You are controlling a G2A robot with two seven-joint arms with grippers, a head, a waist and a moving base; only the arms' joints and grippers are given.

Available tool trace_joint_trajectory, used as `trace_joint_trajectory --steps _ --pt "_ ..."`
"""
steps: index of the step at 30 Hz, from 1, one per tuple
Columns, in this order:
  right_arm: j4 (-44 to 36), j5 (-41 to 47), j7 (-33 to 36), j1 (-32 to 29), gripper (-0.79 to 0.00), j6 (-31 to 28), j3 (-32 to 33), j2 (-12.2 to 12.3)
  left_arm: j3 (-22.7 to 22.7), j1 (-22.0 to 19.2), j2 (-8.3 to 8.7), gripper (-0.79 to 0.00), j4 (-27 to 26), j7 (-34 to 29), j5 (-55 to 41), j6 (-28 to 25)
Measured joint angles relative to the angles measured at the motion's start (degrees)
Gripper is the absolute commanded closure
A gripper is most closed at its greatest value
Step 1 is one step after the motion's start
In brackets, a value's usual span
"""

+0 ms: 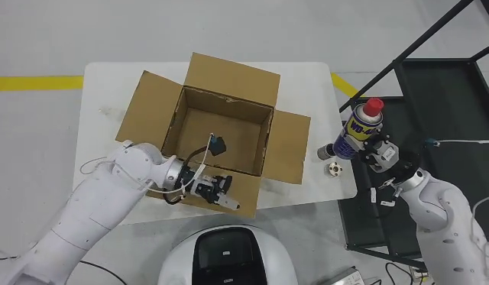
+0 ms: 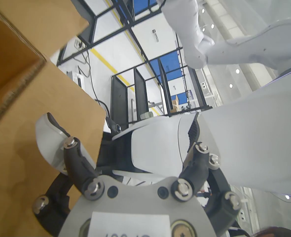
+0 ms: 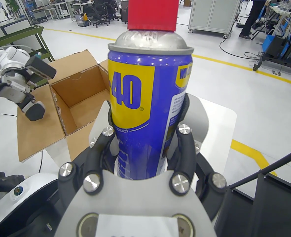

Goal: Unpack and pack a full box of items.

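An open cardboard box [image 1: 229, 102] stands in the middle of the white table [image 1: 306, 79], flaps spread, with bare cardboard floor showing inside. My right gripper [image 1: 368, 142] is off the table's right edge, shut on an upright blue and yellow spray can [image 1: 357, 128] with a red cap. The same spray can [image 3: 145, 94] sits between that gripper's fingers [image 3: 185, 134] in the right wrist view. My left gripper [image 1: 224, 191] is at the box's near flap, open and holding nothing. One of its pads [image 2: 49, 136] is above the cardboard flap [image 2: 24, 114].
A small grey cylinder [image 1: 326, 151] and a small white round part [image 1: 335, 168] lie at the table's right edge, close to the can. A black metal cart [image 1: 435, 117] stands right of the table, under my right arm.
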Motion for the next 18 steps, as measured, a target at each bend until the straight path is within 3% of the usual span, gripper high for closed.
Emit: trace_joint_trajectory --steps 6,10,14,18 --pt "-0.02 -0.04 0.36 0.12 0.000 -0.16 -0.42 -0.08 1.64 2.72 2.68 -0.785 -3.84 -3.81 5.02 3.79" --pt "-0.04 0.07 0.69 0.32 0.000 -0.23 -0.55 -0.10 3.69 1.89 3.64 -0.785 -2.44 -1.81 8.56 1.78" --pt "0.12 0.25 0.99 0.48 0.000 -0.38 -0.28 -0.10 4.00 -0.19 3.21 -0.785 1.33 3.67 12.60 -3.15" --pt "0.27 0.43 1.29 0.54 0.000 -0.53 0.10 -0.09 5.01 -1.56 1.86 -0.785 3.42 10.43 17.24 -4.84"
